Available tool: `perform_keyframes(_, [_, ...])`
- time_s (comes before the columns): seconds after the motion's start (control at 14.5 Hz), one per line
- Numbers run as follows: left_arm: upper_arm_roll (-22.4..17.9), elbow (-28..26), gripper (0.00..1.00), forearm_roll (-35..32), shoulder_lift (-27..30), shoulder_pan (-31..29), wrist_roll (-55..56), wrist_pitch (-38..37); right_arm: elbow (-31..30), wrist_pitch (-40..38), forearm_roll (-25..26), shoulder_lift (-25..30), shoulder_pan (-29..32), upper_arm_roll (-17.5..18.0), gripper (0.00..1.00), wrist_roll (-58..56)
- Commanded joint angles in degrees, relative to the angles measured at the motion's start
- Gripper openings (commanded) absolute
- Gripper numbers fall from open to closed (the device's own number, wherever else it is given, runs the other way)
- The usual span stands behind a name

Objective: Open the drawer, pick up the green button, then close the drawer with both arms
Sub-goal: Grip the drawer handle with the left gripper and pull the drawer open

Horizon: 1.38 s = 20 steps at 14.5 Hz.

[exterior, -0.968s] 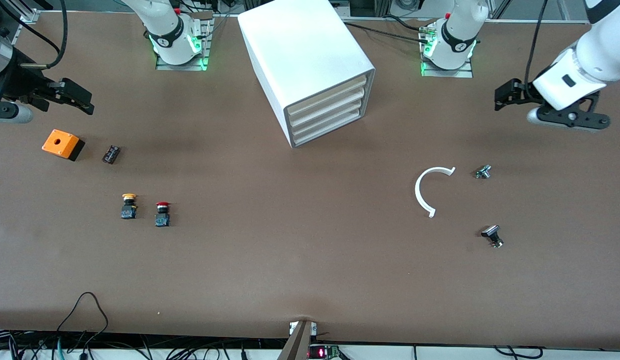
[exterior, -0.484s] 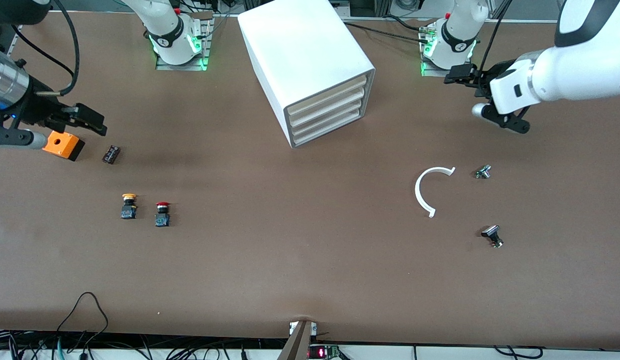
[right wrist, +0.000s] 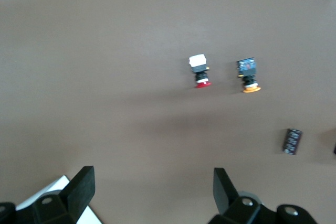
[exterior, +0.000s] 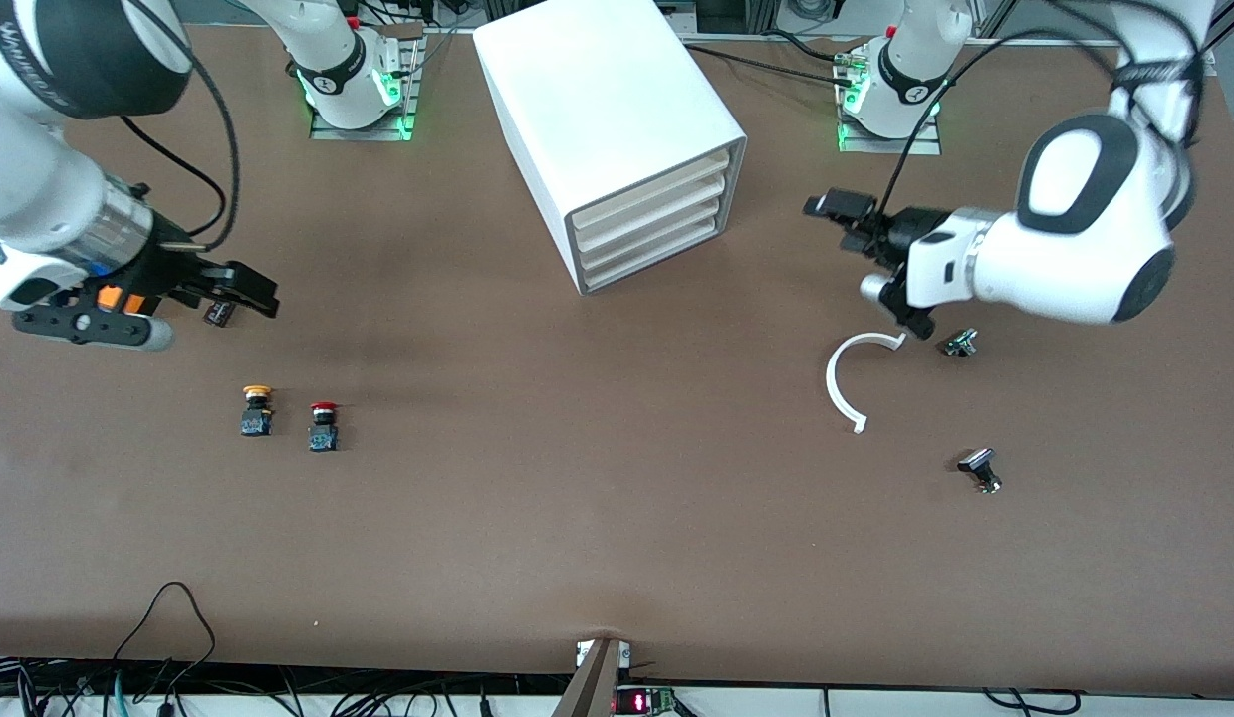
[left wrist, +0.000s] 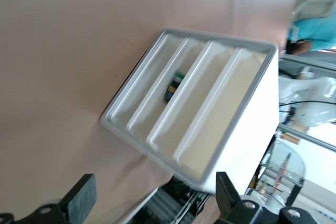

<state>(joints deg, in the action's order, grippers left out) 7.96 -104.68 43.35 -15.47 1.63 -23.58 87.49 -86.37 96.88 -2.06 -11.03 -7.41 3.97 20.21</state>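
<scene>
The white cabinet [exterior: 617,110] stands at the robots' edge of the table, and all four cream drawers look pushed in. The lowest drawer [exterior: 656,261] is shut. In the left wrist view the cabinet front [left wrist: 194,103] fills the middle of the frame. A green-capped button [left wrist: 173,85] shows in a gap between the lower drawer fronts. My left gripper [exterior: 838,219] is open and empty, over bare table beside the cabinet's front, apart from it; in its own view [left wrist: 152,198] the jaws stand wide. My right gripper [exterior: 250,291] is open and empty [right wrist: 151,190], over the table's right-arm end.
A yellow-capped button [exterior: 257,408] and a red-capped button [exterior: 323,425] stand nearer the camera than my right gripper. A small black part [exterior: 218,314] and an orange box [exterior: 109,297] lie under that arm. A white C-shaped ring [exterior: 838,383] and two small metal parts [exterior: 960,343] [exterior: 980,470] lie under the left arm.
Both arms swung inward from the table's ends. My left gripper moved toward the cabinet's front. My right gripper moved over the orange box and black part. Nothing was grasped.
</scene>
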Motion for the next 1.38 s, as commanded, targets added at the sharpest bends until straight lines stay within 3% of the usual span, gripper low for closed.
perform_keyframes(0.0, [1.3,-8.3,1.0,8.1,-1.2,-0.6,-12.9,6.6,5.4,-0.6,0.1,-3.8,-1.6,-0.2,1.0,4.7])
perform_keyframes(0.14, [2.1,-14.8,1.0,15.1,-1.5,-0.4,-21.4,9.4,7.2,-0.6,0.1,-5.2,-3.0,-0.2,1.0,8.0])
perform_keyframes(0.55, [4.2,-20.1,0.96,21.8,-8.6,-0.3,-36.8,15.9,8.2,1.3,0.2,-8.0,-6.9,-0.2,1.0,18.1])
perform_keyframes(0.76, [6.4,-22.2,0.88,29.7,-12.9,0.2,-45.4,17.8,9.4,1.4,0.0,-9.0,-8.4,-0.2,1.0,23.0])
perform_keyframes(0.97, [7.2,-24.3,0.73,35.8,-14.8,2.5,-47.9,18.8,10.5,1.3,0.1,-10.3,-10.4,-0.2,1.0,27.3])
perform_keyframes(1.11, [7.2,-24.3,0.64,36.3,-15.8,3.0,-48.0,18.8,11.5,1.3,0.2,-11.1,-12.0,-0.3,1.0,30.6])
perform_keyframes(1.31, [7.6,-25.9,0.6,38.0,-17.1,3.1,-51.4,18.5,13.0,1.1,0.3,-12.1,-14.3,-0.4,1.0,34.7])
